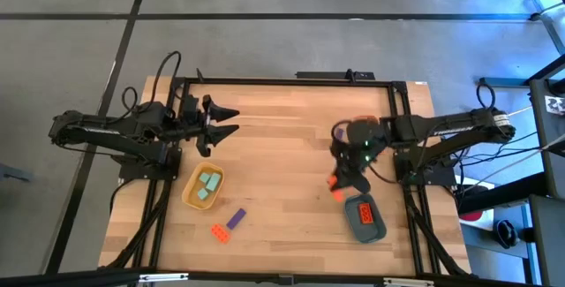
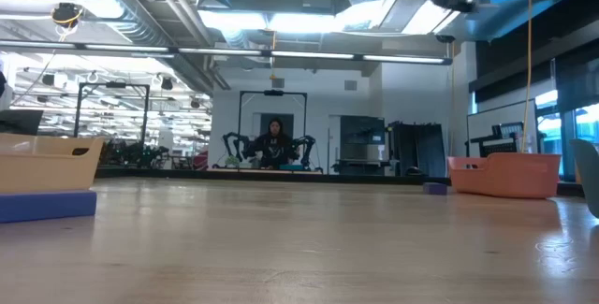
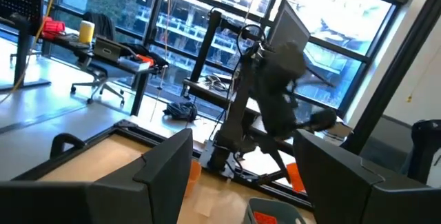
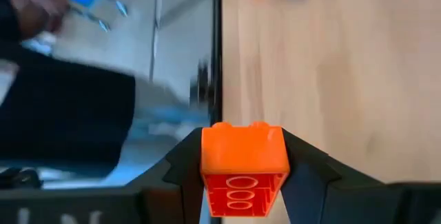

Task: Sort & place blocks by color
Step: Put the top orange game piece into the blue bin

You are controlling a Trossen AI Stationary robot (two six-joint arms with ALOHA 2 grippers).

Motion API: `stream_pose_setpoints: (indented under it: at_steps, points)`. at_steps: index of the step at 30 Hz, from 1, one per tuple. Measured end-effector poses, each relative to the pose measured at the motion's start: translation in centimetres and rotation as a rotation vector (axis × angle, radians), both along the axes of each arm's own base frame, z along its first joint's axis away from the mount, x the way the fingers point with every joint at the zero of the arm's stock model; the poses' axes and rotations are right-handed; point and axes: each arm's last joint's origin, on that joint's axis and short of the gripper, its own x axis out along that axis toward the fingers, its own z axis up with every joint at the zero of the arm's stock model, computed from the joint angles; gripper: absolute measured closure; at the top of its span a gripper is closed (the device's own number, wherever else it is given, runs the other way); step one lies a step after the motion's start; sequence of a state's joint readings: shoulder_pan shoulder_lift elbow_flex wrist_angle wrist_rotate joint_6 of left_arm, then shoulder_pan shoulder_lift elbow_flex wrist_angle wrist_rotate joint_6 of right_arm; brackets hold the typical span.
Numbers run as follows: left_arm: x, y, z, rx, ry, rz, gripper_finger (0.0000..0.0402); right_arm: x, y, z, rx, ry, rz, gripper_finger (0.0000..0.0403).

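My right gripper (image 1: 340, 181) hangs over the table's right part, just far of the dark teal tray (image 1: 378, 230), and is shut on a red-orange block (image 4: 243, 156). One red-orange block lies in that tray. A yellow tray (image 1: 190, 194) at the near left holds pale teal blocks (image 1: 208, 186). A purple block (image 1: 236, 219) and a red-orange block (image 1: 219, 232) lie flat on the wood near the front edge. My left gripper (image 1: 231, 121) waits open at the far left, pointing toward the right, with nothing between its fingers. My right gripper pinches the red-orange block by two opposite sides (image 4: 207, 158) between its two fingers (image 4: 180, 172). The fingers slant downward toward the table. The block is clear of the table, tilted, its studs turned away from the wrist and its hollow underside (image 4: 241, 195) toward it.
A dark metal frame (image 1: 402, 101) runs along the table's far, left and right edges. Bare wood lies between the two trays. In the low view a peach-coloured tray (image 2: 505, 175) stands at the right and a person sits in the room far behind.
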State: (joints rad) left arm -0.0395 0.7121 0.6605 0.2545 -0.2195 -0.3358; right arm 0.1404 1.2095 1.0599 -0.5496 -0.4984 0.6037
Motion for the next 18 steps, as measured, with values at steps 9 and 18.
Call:
stream_pose_setpoints:
  at_steps: [9, 18]
  points:
    - [0.0, 0.3, -0.1, -0.013, 0.010, 0.094, 0.0159, -4.0, 6.3, -5.1, 0.093, 0.505, -0.030, 0.0260]
    - [-0.1, 0.3, -0.1, -0.015, 0.014, 0.111, 0.0159, -6.7, 7.5, -12.0, 0.149, 0.746, -0.523, 0.0260]
